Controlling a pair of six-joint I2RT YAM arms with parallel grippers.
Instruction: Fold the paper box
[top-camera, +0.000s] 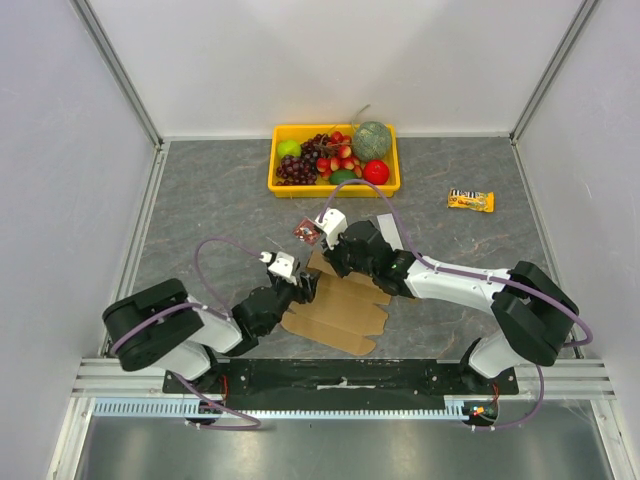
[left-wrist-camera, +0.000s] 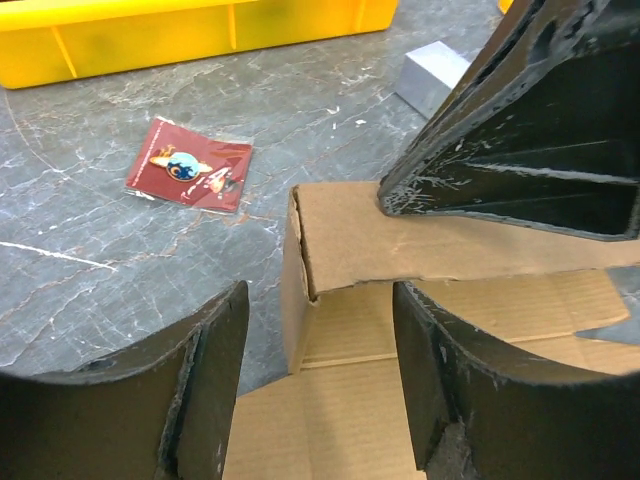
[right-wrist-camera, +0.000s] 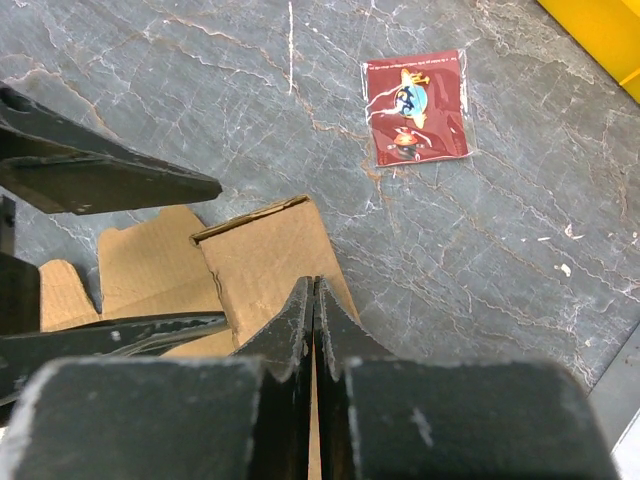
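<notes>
**A:** How far along is the fold?

**B:** Early, I'd judge. On the grey table, on the near side of the yellow tray, the paper box lies mostly as a flat sheet between the two arms. Only one panel at its far end stands up.

**A:** And the grippers?

**B:** The right gripper is closed tight with nothing between its fingers, its tip against that raised panel's top edge. The left gripper stands well apart, straddling the panel's corner without gripping it.

**A:** What's left?

**B:** Raising the other walls and tucking the notched flaps. A small red packet lies just beyond the box, not touching it.
</notes>
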